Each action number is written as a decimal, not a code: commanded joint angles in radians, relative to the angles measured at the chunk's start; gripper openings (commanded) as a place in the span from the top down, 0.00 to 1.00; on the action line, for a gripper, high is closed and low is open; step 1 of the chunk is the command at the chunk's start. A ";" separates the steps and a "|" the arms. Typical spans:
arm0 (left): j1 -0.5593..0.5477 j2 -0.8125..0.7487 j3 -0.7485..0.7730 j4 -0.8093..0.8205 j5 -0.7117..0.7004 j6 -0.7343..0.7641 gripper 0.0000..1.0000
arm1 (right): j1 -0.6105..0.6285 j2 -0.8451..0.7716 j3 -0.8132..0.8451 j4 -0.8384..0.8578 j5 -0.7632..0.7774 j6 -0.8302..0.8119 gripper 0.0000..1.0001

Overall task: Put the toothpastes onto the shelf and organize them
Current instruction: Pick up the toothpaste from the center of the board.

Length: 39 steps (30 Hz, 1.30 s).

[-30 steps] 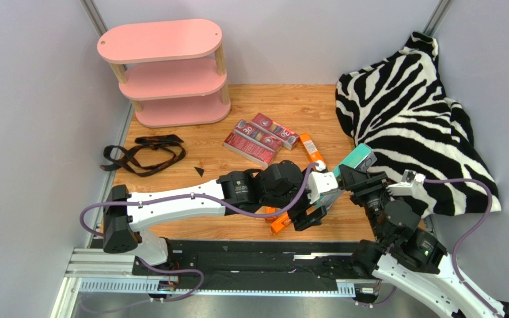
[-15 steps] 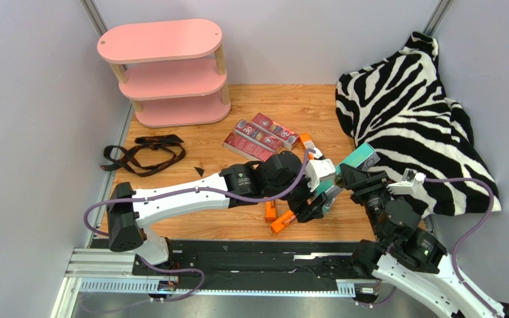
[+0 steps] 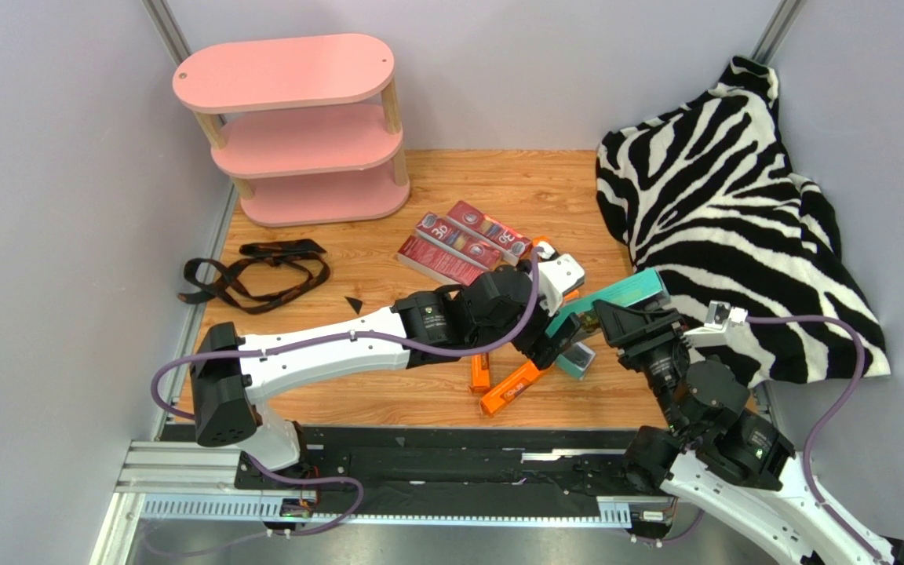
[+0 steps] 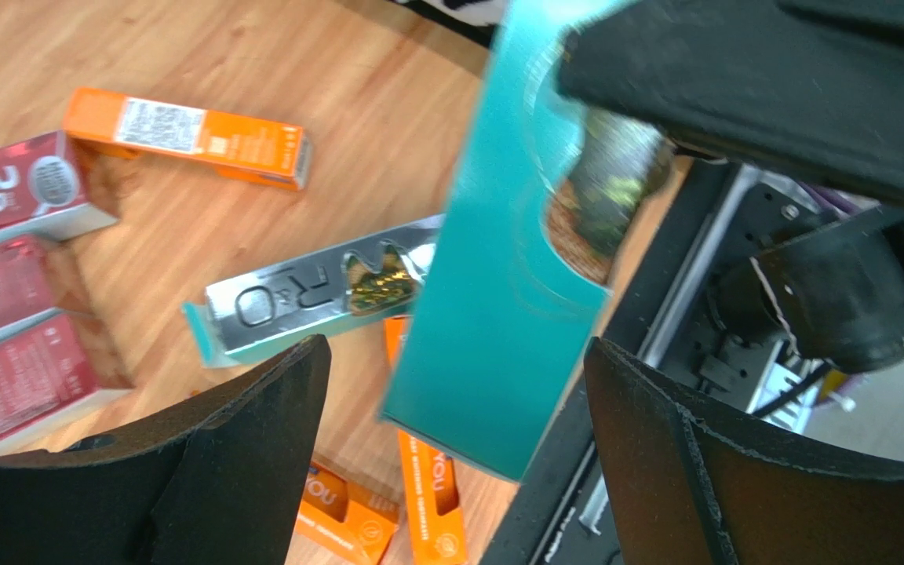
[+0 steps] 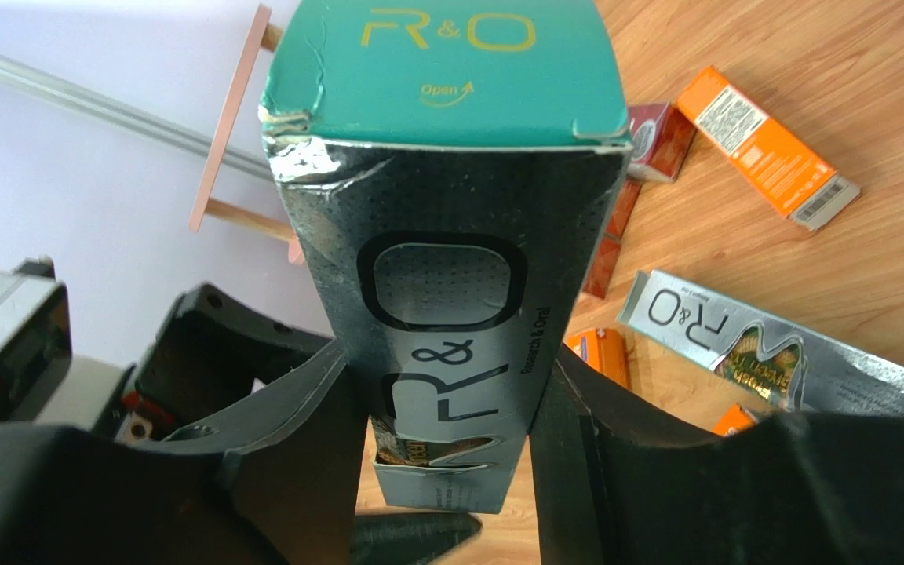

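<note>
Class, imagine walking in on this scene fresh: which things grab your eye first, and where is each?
First, the silver-teal carton held up at mid-table by the right gripper, with the left gripper placing its open fingers on either side of it. Next come the zebra cloth heaped at far right and the pink shelf at far left, with no carton visible on it. The other cartons lie loose between them.
</note>
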 commanded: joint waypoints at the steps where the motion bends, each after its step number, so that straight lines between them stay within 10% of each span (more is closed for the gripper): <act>1: 0.011 -0.065 0.003 0.051 -0.086 -0.002 0.11 | 0.012 -0.021 0.003 0.028 -0.040 0.027 0.90; 16: 0.011 -0.085 -0.066 0.183 0.266 0.124 0.10 | 0.012 -0.055 -0.014 0.066 -0.095 -0.015 0.92; 33: 0.011 -0.017 -0.026 0.139 0.296 0.107 0.40 | 0.012 -0.084 -0.031 0.109 -0.141 -0.022 0.90; 39: 0.015 -0.022 -0.026 0.128 0.250 0.103 0.64 | 0.012 -0.094 -0.038 0.139 -0.174 -0.053 0.87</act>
